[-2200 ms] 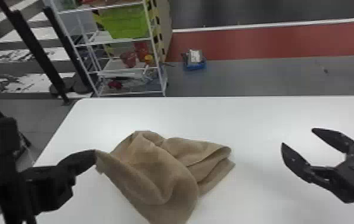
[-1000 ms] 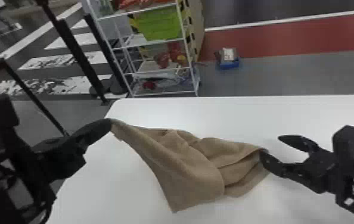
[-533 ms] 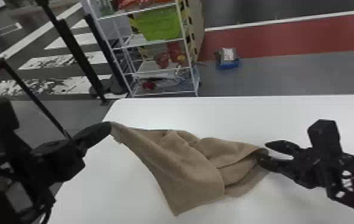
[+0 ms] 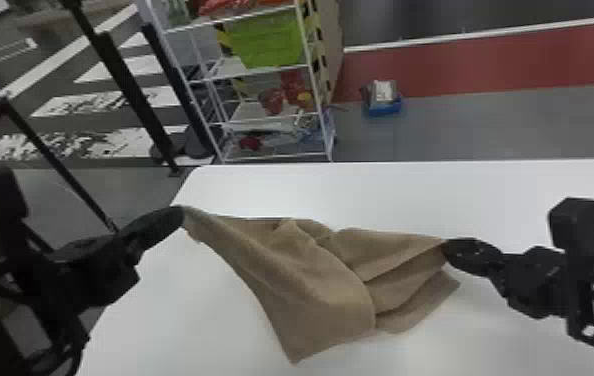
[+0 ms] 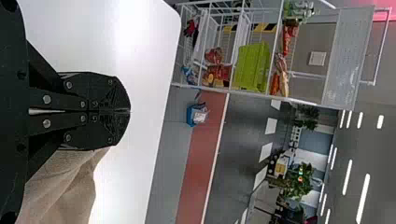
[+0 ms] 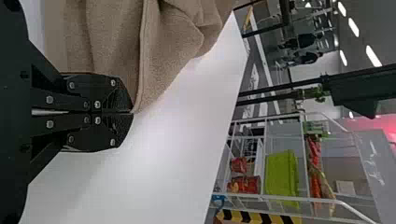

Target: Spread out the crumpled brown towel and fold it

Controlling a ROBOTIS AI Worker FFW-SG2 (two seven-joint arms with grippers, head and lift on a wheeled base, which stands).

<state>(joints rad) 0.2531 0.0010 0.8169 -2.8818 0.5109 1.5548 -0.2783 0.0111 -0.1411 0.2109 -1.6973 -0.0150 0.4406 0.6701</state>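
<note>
The brown towel (image 4: 311, 285) stretches between the two tools, above and on the white table (image 4: 511, 200), rumpled and only partly spread. At its left end, a narrow corner runs up to the fingertips of the left tool (image 4: 180, 215), which is closed on it; from there the cloth slants away and widens toward the middle. At its right end, the upper edge meets the tips of the right tool (image 4: 448, 247), also closed, with a bit of the towel pinched between them. Under that grip, layered folds open out, and a loose corner lies just beside the right tool, toward the near side of the table. The broad middle part hangs toward the near side too, ending in a point. In the left wrist view, the fingers of the left tool (image 5: 128, 111) are pressed together, the cloth coming out alongside them. In the right wrist view, the right tool (image 6: 131, 112) has its fingers together at the tip of the fabric, a long hem running off from them. Beyond the far edge of the table stands a white wire rack (image 4: 261, 157).
</note>
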